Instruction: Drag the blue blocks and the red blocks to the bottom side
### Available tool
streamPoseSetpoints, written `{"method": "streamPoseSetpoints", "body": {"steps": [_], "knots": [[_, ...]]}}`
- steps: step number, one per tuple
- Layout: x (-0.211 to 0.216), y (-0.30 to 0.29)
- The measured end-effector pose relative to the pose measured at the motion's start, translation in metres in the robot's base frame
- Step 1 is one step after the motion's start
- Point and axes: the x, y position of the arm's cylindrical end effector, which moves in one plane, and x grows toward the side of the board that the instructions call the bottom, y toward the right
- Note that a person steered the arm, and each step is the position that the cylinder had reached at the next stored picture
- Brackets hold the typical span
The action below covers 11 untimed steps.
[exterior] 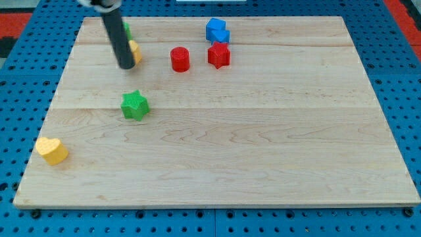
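Two blue blocks (217, 31) sit pressed together near the view's top, centre. A red star block (219, 55) lies just below them. A red cylinder block (179, 59) stands to its left. My dark rod comes down from the top left, and my tip (126, 66) rests on the board well left of the red cylinder. The tip is right beside a yellow block (135, 51), which the rod partly hides.
A green star block (135, 105) lies below my tip. A yellow heart block (52, 150) sits near the board's left edge. A green block (125, 29) peeks out behind the rod at the top. The wooden board (263, 145) lies on a blue pegboard.
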Motion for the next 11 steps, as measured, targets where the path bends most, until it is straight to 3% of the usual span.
{"method": "streamPoseSetpoints", "body": {"steps": [1, 2, 3, 4, 5, 8, 10, 11], "knots": [[-0.015, 0.053], [-0.063, 0.101], [-0.106, 0.101], [-0.119, 0.123], [-0.116, 0.174], [0.034, 0.149], [-0.047, 0.144], [-0.021, 0.116]]}}
